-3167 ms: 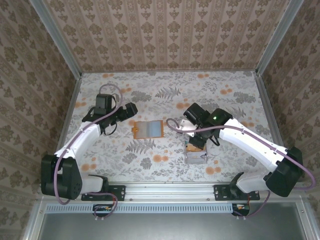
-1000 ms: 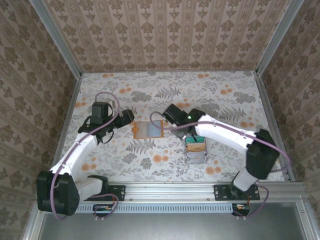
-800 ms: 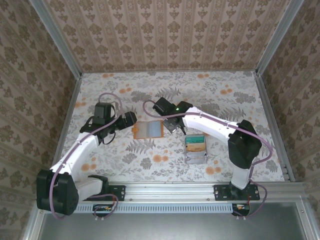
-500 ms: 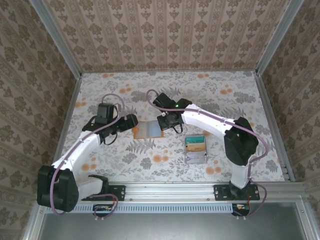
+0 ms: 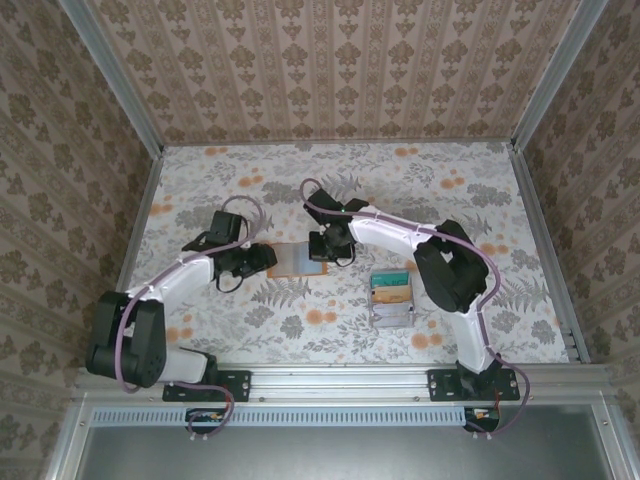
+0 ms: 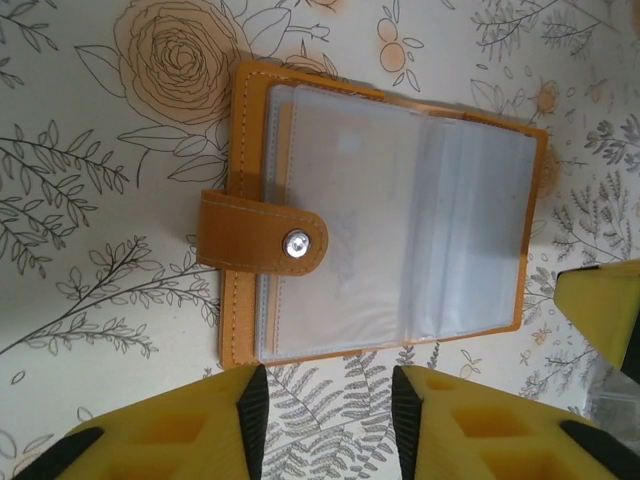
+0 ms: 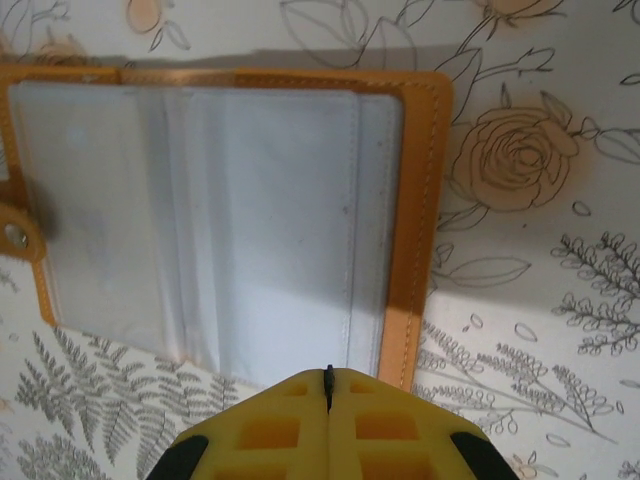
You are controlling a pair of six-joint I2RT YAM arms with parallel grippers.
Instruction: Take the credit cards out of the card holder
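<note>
The card holder (image 5: 296,258) lies open and flat on the floral table, orange-edged with pale clear sleeves (image 6: 400,220) and a snap tab (image 6: 262,245). I cannot tell whether any sleeve has a card in it. My left gripper (image 5: 266,259) sits at its left edge; in the left wrist view the left gripper (image 6: 328,420) is open over bare table just short of the holder. My right gripper (image 5: 329,249) is at the holder's right edge. In its own view the right gripper (image 7: 329,383) is shut, empty, low over the holder (image 7: 250,220). Credit cards (image 5: 390,281), teal and tan-orange, lie in a tray.
The grey tray (image 5: 392,318) sits right of the holder, near the front. The right arm arcs over the table's middle. A yellow finger of the right gripper (image 6: 603,305) shows at the edge of the left wrist view. Patterned walls enclose the table.
The right arm swung left from the tray to the holder's right edge, having opened and shut again. The left gripper moved in to the holder's left edge and its jaws narrowed.
</note>
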